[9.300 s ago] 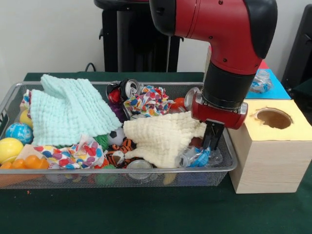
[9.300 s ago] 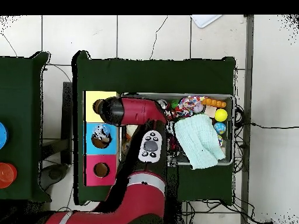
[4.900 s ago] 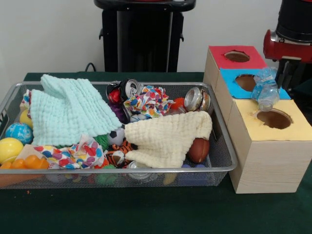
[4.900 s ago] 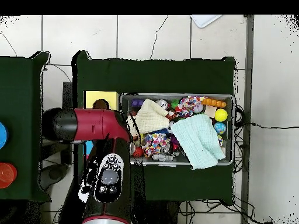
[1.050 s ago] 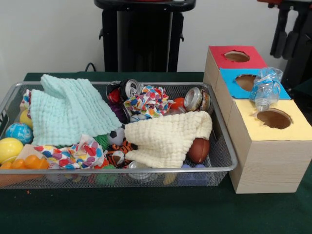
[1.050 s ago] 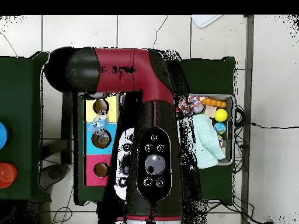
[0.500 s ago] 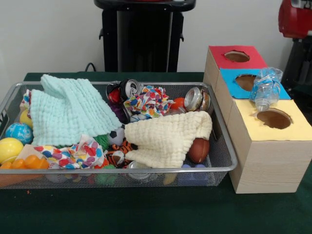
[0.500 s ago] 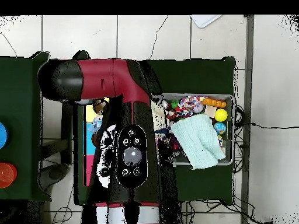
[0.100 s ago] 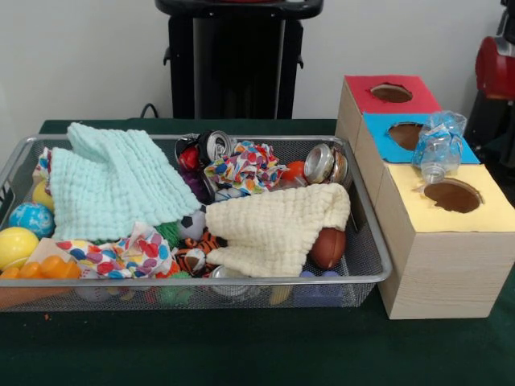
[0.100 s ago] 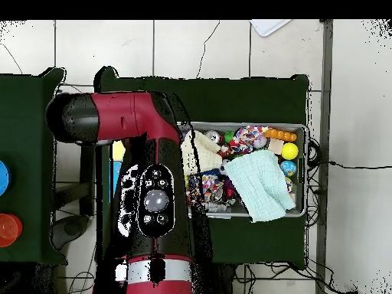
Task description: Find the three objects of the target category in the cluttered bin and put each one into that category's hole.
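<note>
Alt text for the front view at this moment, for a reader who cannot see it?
A crushed plastic bottle lies stuck across the blue and yellow holes of a three-hole box. Beside it, a wire bin holds cloths, balls and cans. Only a red arm part shows at the right edge.

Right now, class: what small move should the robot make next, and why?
Probably nudge the plastic bottle into the blue box's hole. It rests tilted on the box tops, neck at the yellow hole's rim, not inside. The gripper isn't visible; only part of the arm shows.
</note>
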You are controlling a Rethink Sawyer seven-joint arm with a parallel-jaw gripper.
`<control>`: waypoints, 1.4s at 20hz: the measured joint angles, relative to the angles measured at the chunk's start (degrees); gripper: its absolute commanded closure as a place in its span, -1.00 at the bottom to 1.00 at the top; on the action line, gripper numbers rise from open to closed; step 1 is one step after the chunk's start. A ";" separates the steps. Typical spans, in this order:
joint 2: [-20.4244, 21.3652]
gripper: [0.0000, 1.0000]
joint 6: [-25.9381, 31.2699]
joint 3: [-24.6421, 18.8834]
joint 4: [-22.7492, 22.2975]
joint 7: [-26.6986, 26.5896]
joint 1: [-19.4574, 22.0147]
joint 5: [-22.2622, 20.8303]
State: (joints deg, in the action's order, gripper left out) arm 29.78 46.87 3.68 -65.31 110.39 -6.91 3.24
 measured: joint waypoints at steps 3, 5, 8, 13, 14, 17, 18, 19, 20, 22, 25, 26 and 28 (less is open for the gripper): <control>-1.26 1.00 -0.90 0.66 -0.53 0.00 -0.28 0.42; -2.22 1.00 -0.90 1.38 -0.77 0.00 -0.51 0.78; -2.81 1.00 -0.90 2.00 -1.03 0.00 -0.71 1.17; -2.55 1.00 -0.82 2.85 -2.35 0.00 -0.80 2.12; -2.35 1.00 -0.76 3.00 -2.78 0.00 -0.80 2.34; -1.74 1.00 -0.28 3.27 -3.80 0.00 -0.86 3.01; -1.50 1.00 -0.07 3.34 -4.14 0.00 -0.92 3.33; -1.40 1.00 0.01 3.37 -4.29 0.00 -0.95 3.48; -1.26 1.00 0.09 3.41 -4.46 0.00 -1.03 3.73; -0.90 1.00 0.17 3.56 -4.81 0.00 -1.29 4.30; -0.05 1.00 0.16 4.16 -5.98 0.00 -2.44 5.19; 0.16 1.00 0.15 4.30 -6.33 0.00 -2.75 5.40; 0.84 1.00 0.17 4.52 -7.51 0.00 -3.67 5.93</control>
State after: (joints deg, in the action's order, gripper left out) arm 30.62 47.04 8.20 -72.82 110.39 -10.58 9.17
